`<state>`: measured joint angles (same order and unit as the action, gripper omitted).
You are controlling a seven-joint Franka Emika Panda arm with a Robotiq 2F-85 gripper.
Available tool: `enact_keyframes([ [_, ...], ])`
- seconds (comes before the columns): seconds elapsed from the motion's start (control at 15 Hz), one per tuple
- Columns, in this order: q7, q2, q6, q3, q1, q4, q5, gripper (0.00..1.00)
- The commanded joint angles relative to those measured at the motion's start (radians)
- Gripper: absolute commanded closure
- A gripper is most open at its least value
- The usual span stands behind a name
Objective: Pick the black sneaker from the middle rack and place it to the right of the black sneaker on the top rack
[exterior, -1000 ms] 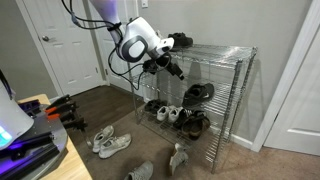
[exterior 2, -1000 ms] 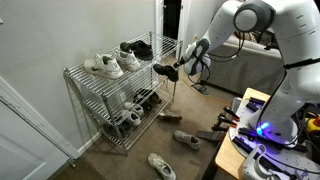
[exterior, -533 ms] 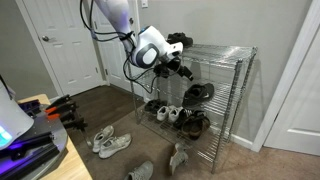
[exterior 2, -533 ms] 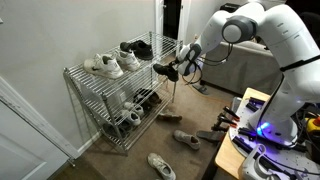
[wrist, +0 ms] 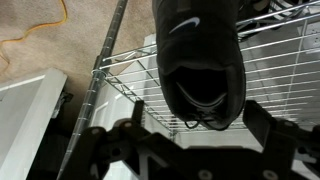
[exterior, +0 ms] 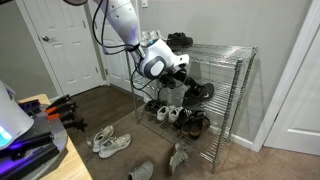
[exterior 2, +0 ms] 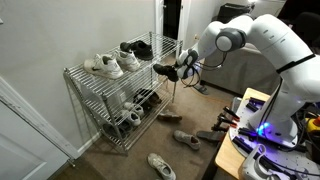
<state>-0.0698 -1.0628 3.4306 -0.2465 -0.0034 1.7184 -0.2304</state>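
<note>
In an exterior view the gripper (exterior: pixel 172 68) hangs at the near corner of the top rack (exterior: pixel 228 52). The black sneaker on the top rack (exterior: pixel 179 41) sits just at its 12 o'clock. The hand is open and empty here. A careless rise could knock that resting shoe.

In an exterior view the black sneaker on the middle rack (exterior 2: pixel 164 70) rests at the rack's end, at 9 o'clock of the hand. The white sneakers (exterior 2: pixel 103 65) lie well apart at its 9 o'clock.

In the wrist view the sneaker points heel-first to 12 o'clock, with the pincer's arms astride its toe at 5 and 7 o'clock. The pincer is open, so the shoe is not clamped. Such a hold lets the shoe swing or slip. The toe may also snag the corner post (wrist: pixel 105 70) or the wire shelf (wrist: pixel 130 90).
</note>
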Motion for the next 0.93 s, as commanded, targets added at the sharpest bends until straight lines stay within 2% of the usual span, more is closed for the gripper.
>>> enact_keyframes([
  [0.0,0.007,-0.038,-0.044,0.047,-0.040,-0.074,0.044,0.00],
  [0.47,0.024,-0.086,-0.088,0.096,-0.057,-0.139,0.110,0.00],
  [0.87,0.026,-0.128,-0.098,0.143,-0.111,-0.187,0.149,0.00],
])
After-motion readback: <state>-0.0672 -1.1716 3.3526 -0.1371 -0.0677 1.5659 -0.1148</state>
